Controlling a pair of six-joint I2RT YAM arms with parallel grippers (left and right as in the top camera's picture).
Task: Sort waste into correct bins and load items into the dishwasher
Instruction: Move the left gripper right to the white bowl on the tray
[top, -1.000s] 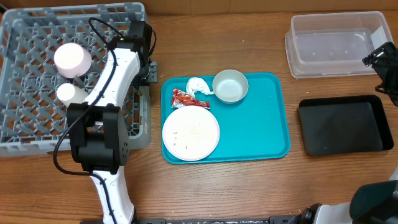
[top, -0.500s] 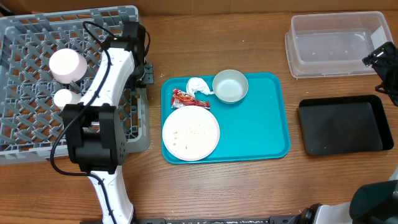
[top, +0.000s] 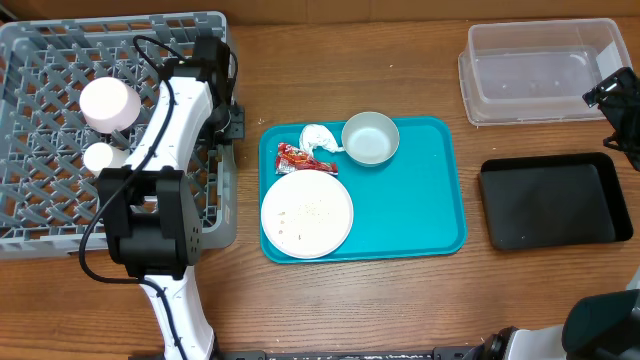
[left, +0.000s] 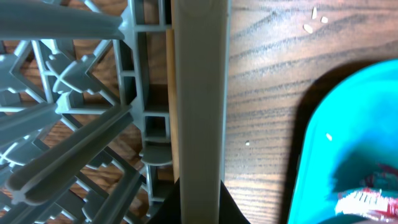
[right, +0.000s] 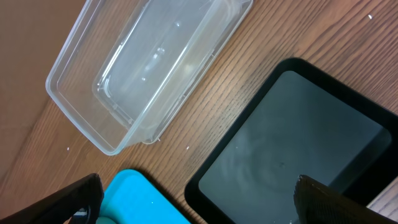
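Upper left of the overhead frame, the left gripper (top: 230, 120) stands at the right rim of the grey dish rack (top: 60, 243). The left wrist view shows that rim running straight up between its dark fingers, which sit close against either side, clamped on it. Two white cups (top: 108, 102) stand upside down inside the rack, toward its left of centre. Just right of the rack, at mid-frame, lies the teal tray (top: 420, 200). It carries a white plate (top: 307, 213) at lower left, a pale bowl (top: 370, 138) at the top, and a red wrapper (top: 305, 157) touching a crumpled napkin (top: 318, 137). At the far right edge the right gripper (top: 610, 95) hangs with fingertips (right: 78, 198) spread wide, holding nothing, between the clear plastic bin (top: 540, 75) and the black bin (top: 555, 200).
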